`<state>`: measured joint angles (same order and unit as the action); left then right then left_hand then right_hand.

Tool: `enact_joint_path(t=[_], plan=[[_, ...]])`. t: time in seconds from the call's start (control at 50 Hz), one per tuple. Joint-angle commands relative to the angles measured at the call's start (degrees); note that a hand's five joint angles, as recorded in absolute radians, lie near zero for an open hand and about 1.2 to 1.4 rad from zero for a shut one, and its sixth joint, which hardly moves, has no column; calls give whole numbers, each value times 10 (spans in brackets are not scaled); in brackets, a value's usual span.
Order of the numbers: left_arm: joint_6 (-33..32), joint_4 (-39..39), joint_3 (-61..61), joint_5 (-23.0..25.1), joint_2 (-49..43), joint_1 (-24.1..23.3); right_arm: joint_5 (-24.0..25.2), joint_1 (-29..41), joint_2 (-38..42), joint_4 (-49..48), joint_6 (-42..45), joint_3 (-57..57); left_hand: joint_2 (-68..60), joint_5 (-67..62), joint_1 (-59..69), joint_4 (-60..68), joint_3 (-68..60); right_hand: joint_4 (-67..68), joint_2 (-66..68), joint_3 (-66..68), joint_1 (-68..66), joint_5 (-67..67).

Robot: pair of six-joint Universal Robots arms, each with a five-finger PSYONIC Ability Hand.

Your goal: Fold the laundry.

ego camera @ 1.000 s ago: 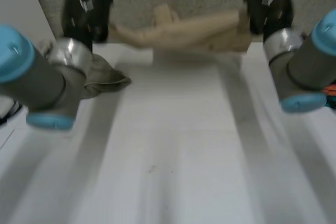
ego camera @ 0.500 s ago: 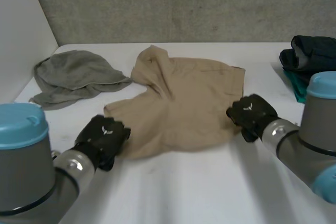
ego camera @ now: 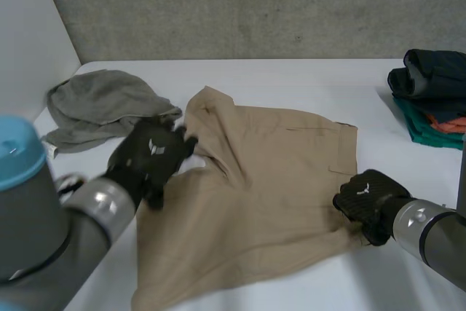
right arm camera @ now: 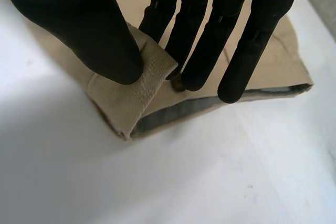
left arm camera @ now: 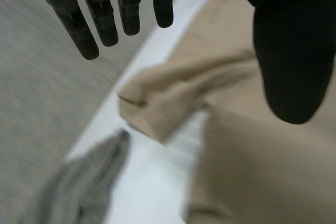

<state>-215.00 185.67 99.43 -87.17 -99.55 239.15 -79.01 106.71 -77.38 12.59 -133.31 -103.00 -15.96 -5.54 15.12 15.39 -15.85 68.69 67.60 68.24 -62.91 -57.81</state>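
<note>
Tan garment (ego camera: pixel 262 180): lies spread over the middle of the white desk (ego camera: pixel 291 78), mostly flat. One raised, bunched fold sits at its far corner on the robot's left.

Left robot hand (ego camera: pixel 151 156): above the tan garment's left edge, just beside the bunched fold. In the left wrist view its fingers (left arm camera: pixel 105 14) are straight and the thumb stands well apart from them. Nothing is between them, so it is released and holds no cloth.

Right robot hand (ego camera: pixel 368 202): at the tan garment's near corner on the robot's right. In the right wrist view the thumb (right arm camera: pixel 79 19) presses a doubled-over flap of the tan cloth against the fingers, so it is grasping the garment by pinch. The lifted flap shows a grey inner face along its edge.

Grey cloth (ego camera: pixel 102 107): crumpled heap on the desk beyond the tan garment's left side. It is near the bunched fold and not overlapping it as far as the head view shows.

Dark folded stack (ego camera: pixel 433 78): well apart from the tan garment, off its right side at the desk's edge. A teal piece (ego camera: pixel 426 127) lies under it with a bit of orange showing.

Wall (ego camera: pixel 255 5): grey concrete, behind the desk past the tan garment's far edge.
</note>
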Motion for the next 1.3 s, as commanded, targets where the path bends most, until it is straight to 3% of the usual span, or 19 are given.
enact_joint_path(t=[0.02,0.16,0.26,0.36,0.4,0.68,0.84,1.02,1.04,1.06,1.08,1.12,1.3], plan=[[4,89,-111,102,-159,46,0,6,7,-54,-35,-10,-57,-61,65,63,-58,113,124,118,-171,-122],[1,80,-277,124,-333,65,-2,6,8,-88,-36,-19,-156,-160,164,161,-157,113,124,118,-171,-122],[3,79,-353,126,-402,89,-4,5,14,-99,-37,-22,-240,-244,248,246,-241,113,124,118,-171,-122],[2,82,-406,126,-450,97,-4,3,19,-106,-37,-25,-467,-471,475,472,-468,113,124,118,-171,-122],[-2,82,-416,119,-459,97,-5,1,19,-109,-37,-25,-639,-644,648,645,-640,113,124,118,-171,-122],[-27,69,-343,10,-401,82,-5,1,18,-123,-54,-24,-640,-645,649,646,-641,113,124,118,-171,-122],[-86,65,-318,-127,-391,55,-6,5,19,-123,-56,-26,-640,-645,649,646,-641,113,124,118,-171,-122],[-82,66,-316,-146,-391,49,-5,7,19,-127,-57,-32,-640,-645,649,646,-641,113,124,118,-171,-122],[-81,69,-317,-146,-391,49,-5,7,19,-129,-57,-33,-577,-582,586,583,-578,113,124,118,-171,-122],[-79,69,-316,-146,-390,49,-6,7,19,-132,-57,-33,-294,-298,302,299,-295,113,124,118,-171,-122],[-79,69,-315,-145,-388,49,-6,7,19,-136,-58,-34,-149,-153,158,155,-150,113,124,118,-171,-122],[-75,68,-311,-145,-374,51,-6,7,19,-145,-59,-37,20,16,-11,-14,19,113,124,118,-171,-122],[18,44,-193,-145,-186,53,-4,3,20,-177,-126,-33,-13,-17,21,19,-14,113,124,118,-171,-122]])
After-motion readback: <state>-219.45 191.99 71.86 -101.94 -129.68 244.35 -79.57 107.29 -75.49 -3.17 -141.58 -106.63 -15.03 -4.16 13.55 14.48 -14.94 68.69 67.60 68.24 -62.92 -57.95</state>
